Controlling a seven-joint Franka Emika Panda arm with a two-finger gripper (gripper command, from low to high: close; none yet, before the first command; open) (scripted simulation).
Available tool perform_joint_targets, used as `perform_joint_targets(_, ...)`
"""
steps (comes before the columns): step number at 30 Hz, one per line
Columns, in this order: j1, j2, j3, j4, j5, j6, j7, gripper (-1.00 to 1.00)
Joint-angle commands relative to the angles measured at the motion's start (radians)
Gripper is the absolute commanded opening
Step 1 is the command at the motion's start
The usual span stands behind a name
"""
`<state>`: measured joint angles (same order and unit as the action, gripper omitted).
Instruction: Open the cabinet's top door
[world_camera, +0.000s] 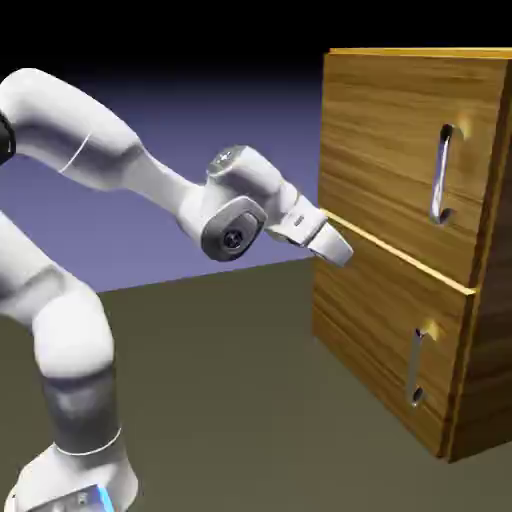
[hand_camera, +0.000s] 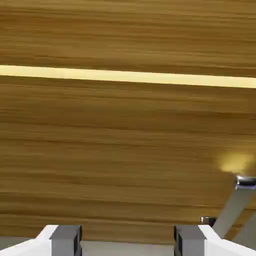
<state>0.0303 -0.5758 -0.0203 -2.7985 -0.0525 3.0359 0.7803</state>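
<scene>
The cabinet (world_camera: 400, 330) of golden-brown wood stands at the exterior view's right. Its top door (world_camera: 385, 150) carries a long vertical silver handle (world_camera: 440, 175) near its right side. My gripper (world_camera: 338, 248) points at the cabinet's front near its left edge, level with the seam between the two panels and far left of the handle. The hand view is filled with wood grain crossed by a pale seam (hand_camera: 125, 75). There my gripper (hand_camera: 127, 242) is open with nothing between its fingertips (hand_camera: 65, 240). A silver handle (hand_camera: 231, 205) shows at the lower right; I cannot tell which panel it belongs to.
The lower panel (world_camera: 380, 340) has a shorter silver handle (world_camera: 415, 365). The cabinet stands on a dark floor (world_camera: 230, 400). My arm's base (world_camera: 75, 480) rises at the lower left.
</scene>
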Motion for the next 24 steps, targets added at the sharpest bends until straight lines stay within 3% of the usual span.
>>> perform_joint_targets(1, 0.015, -0.005, -0.017, 0.010, -0.044, -0.001, 0.033, 0.00)
perform_joint_targets(24, 0.364, -0.116, -0.403, 0.230, -1.044, -0.022, 0.782, 0.00)
